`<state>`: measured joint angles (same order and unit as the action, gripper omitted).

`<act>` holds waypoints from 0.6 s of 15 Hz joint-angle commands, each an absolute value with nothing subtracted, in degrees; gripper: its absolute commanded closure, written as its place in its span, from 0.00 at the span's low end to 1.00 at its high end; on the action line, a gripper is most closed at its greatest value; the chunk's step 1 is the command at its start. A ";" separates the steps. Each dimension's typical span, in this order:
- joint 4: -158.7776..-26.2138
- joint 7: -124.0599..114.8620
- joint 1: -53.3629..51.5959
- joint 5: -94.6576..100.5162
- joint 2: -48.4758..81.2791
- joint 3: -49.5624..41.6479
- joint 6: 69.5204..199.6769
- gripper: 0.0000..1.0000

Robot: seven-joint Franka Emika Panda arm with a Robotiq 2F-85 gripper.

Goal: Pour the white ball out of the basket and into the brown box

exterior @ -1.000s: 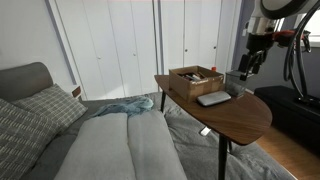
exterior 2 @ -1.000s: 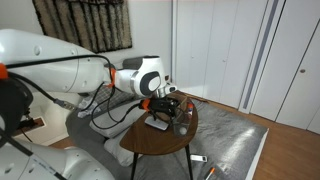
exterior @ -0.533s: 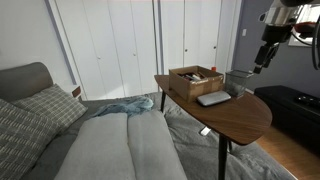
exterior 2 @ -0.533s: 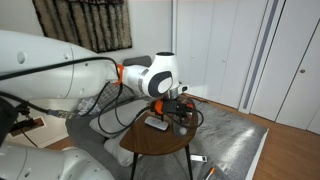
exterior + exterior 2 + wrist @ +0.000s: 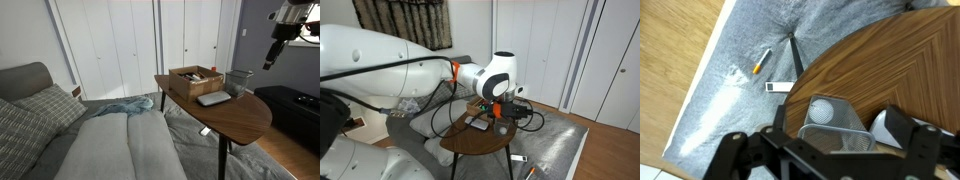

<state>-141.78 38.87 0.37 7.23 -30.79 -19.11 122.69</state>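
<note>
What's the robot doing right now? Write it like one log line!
gripper: open, empty, raised clear of basket | basket: upright on table | ball: in basket | box: on table | pour: not done

One table [image 5: 245, 118] holds one basket [image 5: 238, 80], one brown box [image 5: 195, 80] at the basket's nine o'clock and one flat grey slab [image 5: 213, 98] at seven. One white ball [image 5: 821, 110] sits in the basket. Two pillows [image 5: 45, 105] and one blue cloth [image 5: 120, 107] lie on the sofa.
</note>
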 commanded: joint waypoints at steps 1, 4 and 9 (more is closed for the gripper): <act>-141.74 39.46 1.71 6.39 -30.53 -17.72 122.61 0.00; -140.40 39.82 2.56 7.07 -29.63 -18.17 121.82 0.00; -136.85 44.64 2.42 3.74 -24.59 -21.43 122.28 0.00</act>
